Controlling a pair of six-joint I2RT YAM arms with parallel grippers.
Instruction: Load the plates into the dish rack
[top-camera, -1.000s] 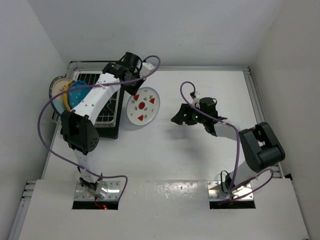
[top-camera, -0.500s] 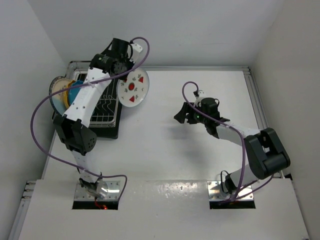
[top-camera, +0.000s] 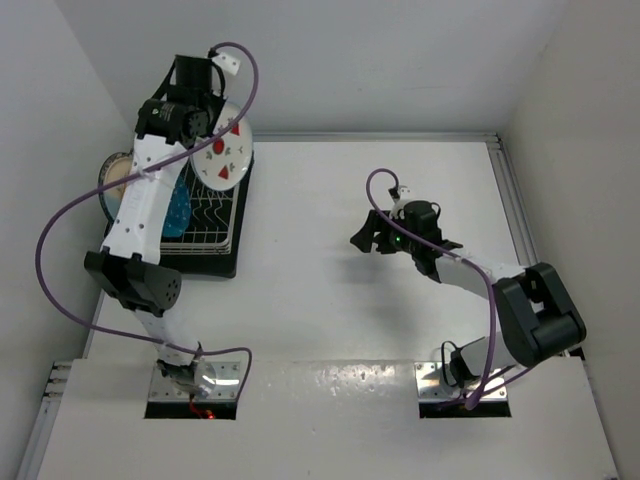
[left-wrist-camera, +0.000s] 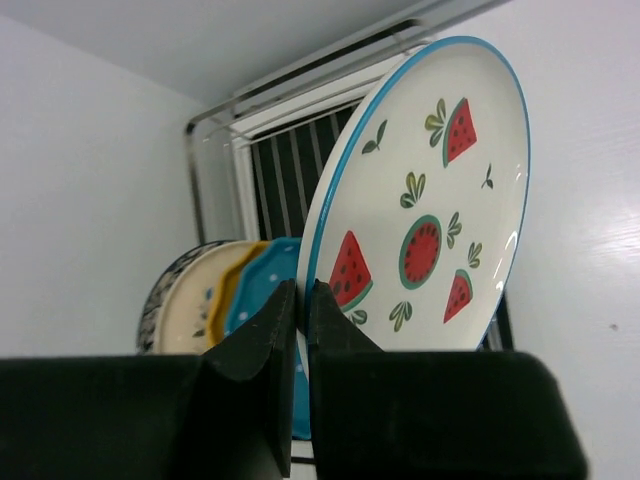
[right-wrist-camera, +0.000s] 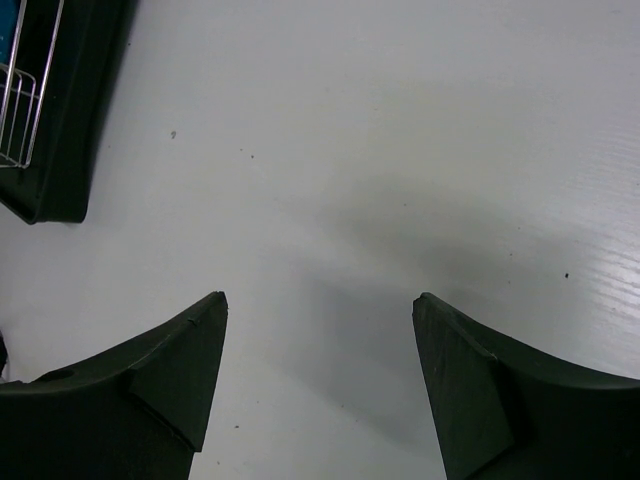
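Note:
My left gripper (left-wrist-camera: 303, 290) is shut on the lower rim of a white plate with red watermelon shapes (left-wrist-camera: 420, 200). It holds the plate on edge above the back of the dish rack (top-camera: 212, 215), where the top view shows this plate (top-camera: 225, 150) tilted. Three plates stand in the rack's left part: a floral-rimmed cream one (left-wrist-camera: 175, 310), a yellow dotted one (left-wrist-camera: 228, 290) and a blue dotted one (left-wrist-camera: 265, 285). My right gripper (right-wrist-camera: 320, 300) is open over bare table with nothing between its fingers, and the top view shows this right gripper (top-camera: 360, 240) mid-table.
The rack's black drip tray (right-wrist-camera: 70, 120) lies at the table's left side, against the left wall. A metal rail (top-camera: 400, 137) runs along the table's back edge. White table (top-camera: 320, 300) stretches between the rack and the right arm.
The left arm has lifted the watermelon plate from beside the rack and carried it up and left over the rack's back, tipping it on edge. The right arm has barely shifted.

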